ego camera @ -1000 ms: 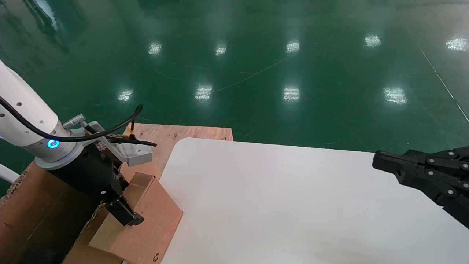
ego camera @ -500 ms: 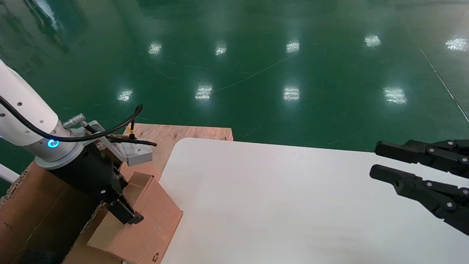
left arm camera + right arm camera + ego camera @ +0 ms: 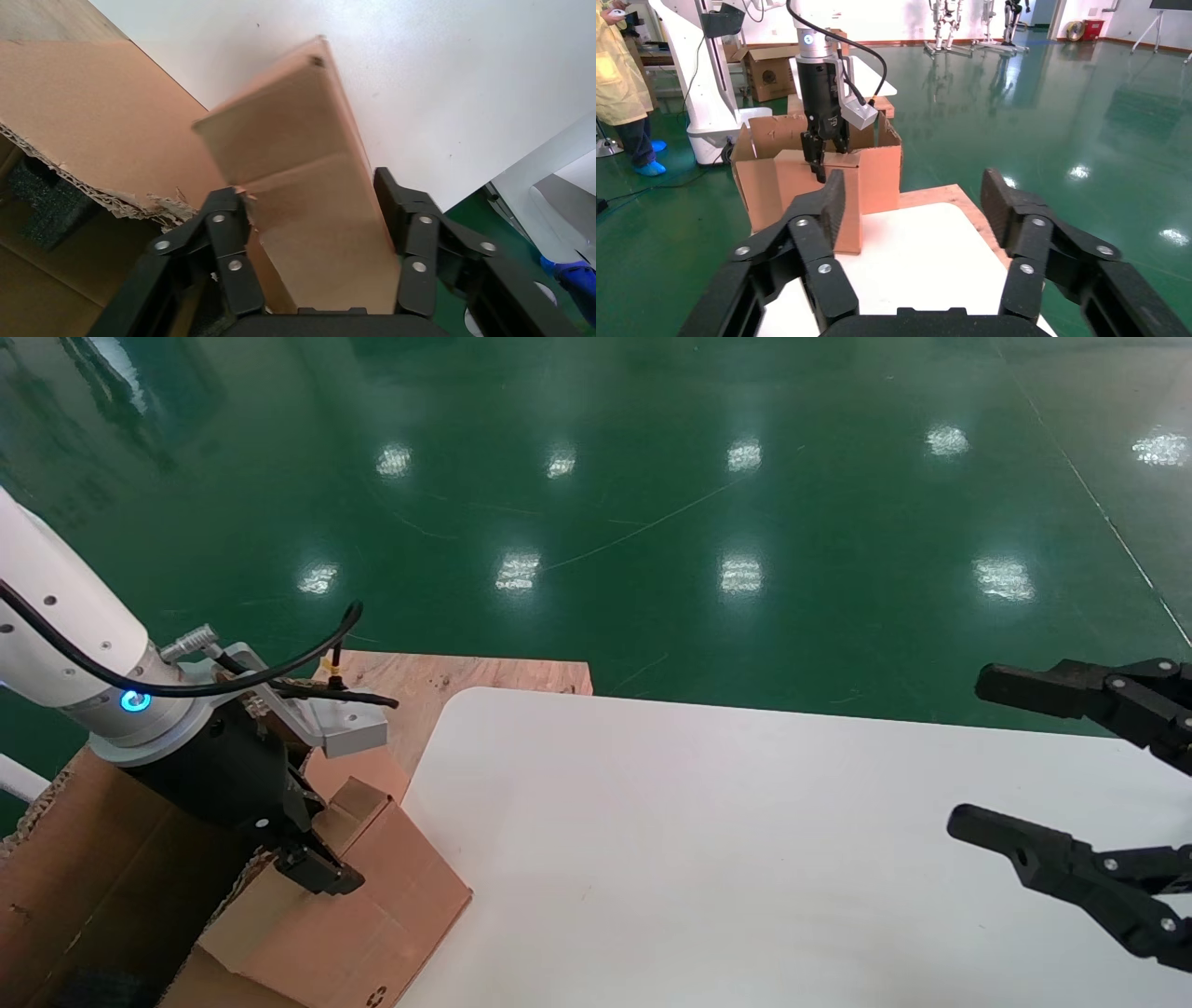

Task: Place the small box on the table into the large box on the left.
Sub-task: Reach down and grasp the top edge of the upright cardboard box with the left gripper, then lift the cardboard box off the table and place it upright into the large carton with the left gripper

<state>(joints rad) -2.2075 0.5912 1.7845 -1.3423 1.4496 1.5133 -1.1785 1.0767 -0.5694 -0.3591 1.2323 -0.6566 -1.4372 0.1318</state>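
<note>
In the head view we see the left gripper (image 3: 307,868) at about 8 o'clock, low at the left side. Its fingers are closing on the top edge of the small box (image 3: 358,919), which is tilted and hangs over the left edge of the white worktop (image 3: 708,859). A recycling mark shows near the lower corner of the small box. At 9 o'clock from the small box we see the large box (image 3: 84,859) with its ragged torn wall. Behind both, at 12 o'clock from the small box, lies a wooden board (image 3: 466,677). The right gripper (image 3: 968,756) is at 4 o'clock over the right part of the worktop, and its fingers stand wide apart with nothing between them.

In the left wrist view the two black fingers (image 3: 228,242) are on both sides of the small box (image 3: 309,189). The torn edge of the large box (image 3: 91,133) is just beside it, with black foam (image 3: 42,200) inside. The worktop (image 3: 457,77) is behind the small box.

In the right wrist view the fingers (image 3: 821,217) of the right gripper (image 3: 912,200) are spread open and hold nothing. Farther off, the left gripper (image 3: 822,151) is closing on the small box (image 3: 821,196) from above at the edge of the worktop (image 3: 912,267), in front of the large box (image 3: 880,172). A person in a yellow coat (image 3: 620,77) stands at the side.
</note>
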